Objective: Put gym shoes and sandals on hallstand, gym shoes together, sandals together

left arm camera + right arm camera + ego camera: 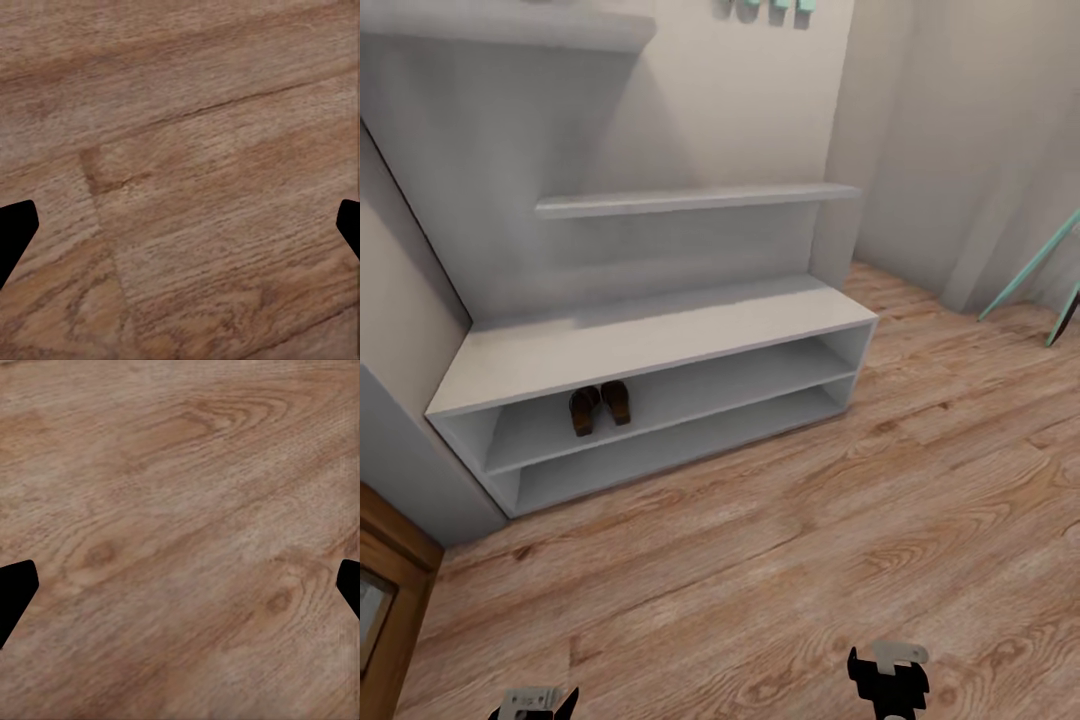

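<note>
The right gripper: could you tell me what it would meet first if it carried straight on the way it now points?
Most likely the corridor floor. The right gripper, its fingers spread wide with nothing between them, faces bare wood planks; how far off is unclear.

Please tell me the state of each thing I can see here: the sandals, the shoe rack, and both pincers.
sandals: side by side on the upper shelf tier, off the floor.
hallstand: top bare; lower tier holds nothing visible.
left pincer: open, holding nothing, above the floor.
right pincer: open, holding nothing, above the floor.
</note>
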`<state>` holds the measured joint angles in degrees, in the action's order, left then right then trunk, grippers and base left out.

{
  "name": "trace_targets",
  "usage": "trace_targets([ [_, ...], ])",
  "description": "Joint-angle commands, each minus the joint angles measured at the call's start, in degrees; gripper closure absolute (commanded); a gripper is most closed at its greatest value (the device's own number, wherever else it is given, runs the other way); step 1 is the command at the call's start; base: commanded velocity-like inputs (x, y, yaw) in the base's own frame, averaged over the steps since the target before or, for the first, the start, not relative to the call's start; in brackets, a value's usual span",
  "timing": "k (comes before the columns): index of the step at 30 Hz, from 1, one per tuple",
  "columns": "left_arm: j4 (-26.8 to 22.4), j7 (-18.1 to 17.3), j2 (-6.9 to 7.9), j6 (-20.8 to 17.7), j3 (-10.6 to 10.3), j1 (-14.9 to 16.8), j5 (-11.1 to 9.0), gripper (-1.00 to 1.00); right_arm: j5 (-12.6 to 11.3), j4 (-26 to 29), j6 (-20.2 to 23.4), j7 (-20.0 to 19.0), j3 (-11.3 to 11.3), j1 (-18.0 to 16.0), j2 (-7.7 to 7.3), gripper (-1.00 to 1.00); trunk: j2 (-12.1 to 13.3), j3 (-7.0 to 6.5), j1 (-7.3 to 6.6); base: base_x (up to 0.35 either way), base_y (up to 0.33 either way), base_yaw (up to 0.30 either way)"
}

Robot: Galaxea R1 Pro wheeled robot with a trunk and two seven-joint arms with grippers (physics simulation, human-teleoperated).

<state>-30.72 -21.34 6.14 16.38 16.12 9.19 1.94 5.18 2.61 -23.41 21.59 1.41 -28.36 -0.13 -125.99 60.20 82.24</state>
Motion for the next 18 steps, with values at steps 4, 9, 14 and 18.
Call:
trace_targets([
  [4,0.1,-0.4,-0.13,0.1,0.3,0.0,0.2,-1.00,0.7,-0.2,0.0,0.3,0.1,0.0,0.05,-1.00,1.6,-0.68,-0.89,0.000,0.000,-0.004],
  [9,0.1,-0.5,-0.17,0.1,0.3,0.0,0.4,-1.00,1.0,-0.3,0.0,-0.2,0.0,0.0,-0.03,-1.00,3.6,-1.58,-1.99,0.000,0.000,0.000],
  [14,0.2,-0.5,-0.17,0.1,0.2,0.0,0.5,-1.00,1.1,-0.7,0.0,-4.6,-0.1,0.4,-0.24,-1.00,5.6,-2.48,-3.09,0.000,0.000,0.000],
  [18,1.2,-0.5,-0.22,0.2,-0.1,0.0,0.6,-1.00,1.1,-0.8,0.0,-15.5,-0.2,0.6,-0.90,-1.00,7.2,-3.19,-3.97,0.000,0.000,0.000],
])
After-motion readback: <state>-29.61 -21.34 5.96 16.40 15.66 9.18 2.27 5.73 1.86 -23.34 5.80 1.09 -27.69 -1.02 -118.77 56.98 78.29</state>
